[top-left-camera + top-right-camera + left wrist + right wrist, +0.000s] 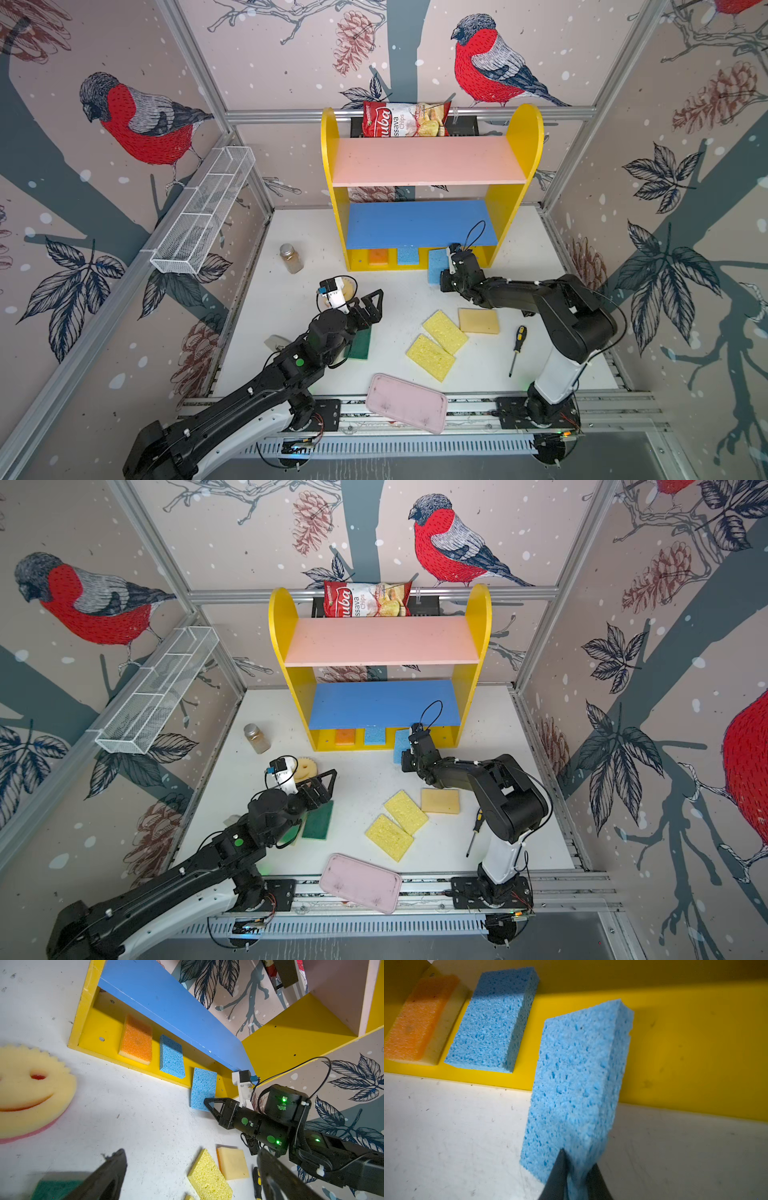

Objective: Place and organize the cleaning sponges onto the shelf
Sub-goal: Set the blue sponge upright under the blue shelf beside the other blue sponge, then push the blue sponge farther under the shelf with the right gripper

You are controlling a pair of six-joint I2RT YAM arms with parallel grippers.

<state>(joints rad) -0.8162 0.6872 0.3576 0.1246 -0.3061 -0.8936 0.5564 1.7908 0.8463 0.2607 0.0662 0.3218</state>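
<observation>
At the front edge of the shelf's (523,137) yellow base, the right hand (577,1159) is clamped on the near end of a blue sponge (577,1076). The sponge's far end reaches over the base and the rest juts out over the table (399,299). The right arm stretches low and forward, elbow raised. An orange sponge (419,1020) and a second blue sponge (492,1022) lie flat on the base. The left arm angles across the table, its hand (192,1153) spread wide and empty above a green sponge (359,343).
</observation>
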